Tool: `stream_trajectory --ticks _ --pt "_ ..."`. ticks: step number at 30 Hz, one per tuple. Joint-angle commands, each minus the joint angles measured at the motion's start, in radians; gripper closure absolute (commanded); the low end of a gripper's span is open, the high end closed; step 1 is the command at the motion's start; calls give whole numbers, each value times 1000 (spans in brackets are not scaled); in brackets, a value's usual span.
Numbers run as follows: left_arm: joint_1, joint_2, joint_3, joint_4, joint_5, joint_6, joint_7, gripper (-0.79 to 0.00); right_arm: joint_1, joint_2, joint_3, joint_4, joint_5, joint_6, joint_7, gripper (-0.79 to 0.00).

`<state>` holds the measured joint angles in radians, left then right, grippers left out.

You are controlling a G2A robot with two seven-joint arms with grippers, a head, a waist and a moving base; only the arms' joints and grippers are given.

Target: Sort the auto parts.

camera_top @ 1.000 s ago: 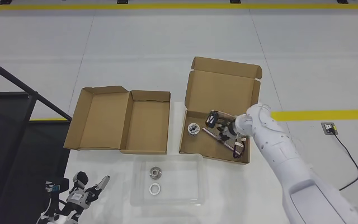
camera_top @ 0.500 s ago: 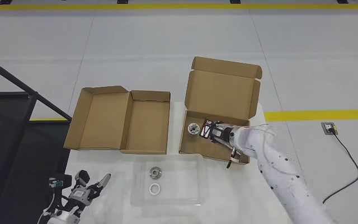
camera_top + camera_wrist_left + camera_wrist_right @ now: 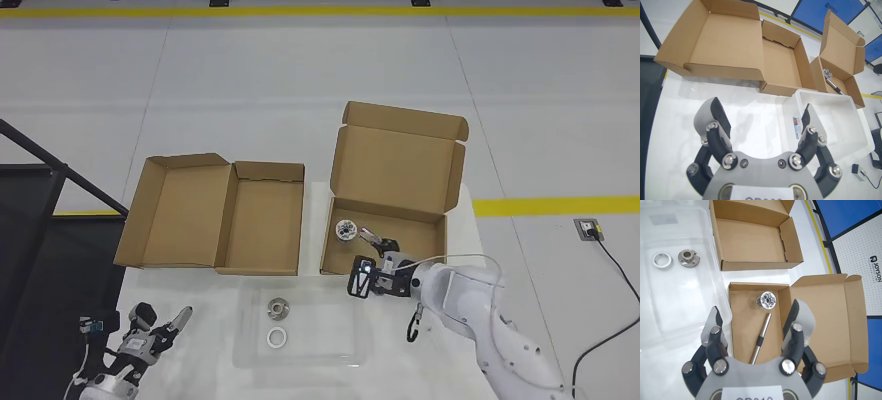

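A silver slotted hub and a thin metal rod lie in the right cardboard box. A flat metal ring and a flanged bushing sit in the clear plastic bin. My right gripper hangs open and holds nothing, over the box's front wall beside the bin's corner. My left gripper is open and holds nothing, low over the table's front left.
A second open cardboard box with nothing in it lies left of the right box, behind the bin. The right box's lid stands upright at the back. White tabletop lies between my left gripper and the bin.
My right gripper has drawn back out of the right box toward its front left corner next to the bin, leaving the rod lying inside. The left gripper has barely shifted.
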<state>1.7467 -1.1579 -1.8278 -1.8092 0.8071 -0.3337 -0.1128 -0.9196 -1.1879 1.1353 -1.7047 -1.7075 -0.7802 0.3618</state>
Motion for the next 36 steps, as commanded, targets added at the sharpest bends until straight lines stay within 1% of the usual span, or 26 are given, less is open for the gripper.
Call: stream_trajectory --ticks 1,4,5,6,8,10,12,15,16,21,24,25,26,36 --pt "0 0 0 0 0 0 0 -785 0 0 0 0 0 0 0 -785" --pt "1 0 4 -1 -4 -5 -5 -785 -2 0 -2 3 -2 2 -1 -785" --pt "7 1 22 -9 -34 -49 -57 -785 -3 -2 -23 15 -10 -9 -7 -785" --pt "3 3 14 -14 -69 -63 -94 -785 15 -4 -59 24 -32 -53 1 -785" --pt "-8 3 12 -20 -87 -19 -121 -785 64 -15 -116 41 -48 -71 1 -785" --pt "-14 3 25 -17 -130 -14 -162 -785 107 -26 -166 56 -42 -87 -19 -785" --pt "-14 4 17 -7 -183 -30 -203 -785 150 -40 -218 84 -28 -106 -23 -785" --pt "-12 9 -8 16 -313 -56 -296 -785 228 -70 -299 151 36 -152 -15 -785" --pt "-14 12 -23 27 -375 -63 -346 -785 266 -86 -334 194 76 -168 -3 -785" --pt "-28 26 -73 64 -540 -110 -512 -785 382 -146 -441 323 219 -180 9 -785" --pt "-33 31 -84 71 -576 -142 -533 -785 448 -184 -497 430 297 -196 27 -785" --pt "-33 32 -87 73 -584 -159 -531 -785 470 -198 -521 474 322 -212 56 -785" --pt "-31 32 -91 74 -578 -177 -522 -785 478 -203 -530 489 332 -221 69 -785" --pt "-31 32 -91 74 -578 -177 -522 -785 473 -203 -531 493 329 -214 69 -785"
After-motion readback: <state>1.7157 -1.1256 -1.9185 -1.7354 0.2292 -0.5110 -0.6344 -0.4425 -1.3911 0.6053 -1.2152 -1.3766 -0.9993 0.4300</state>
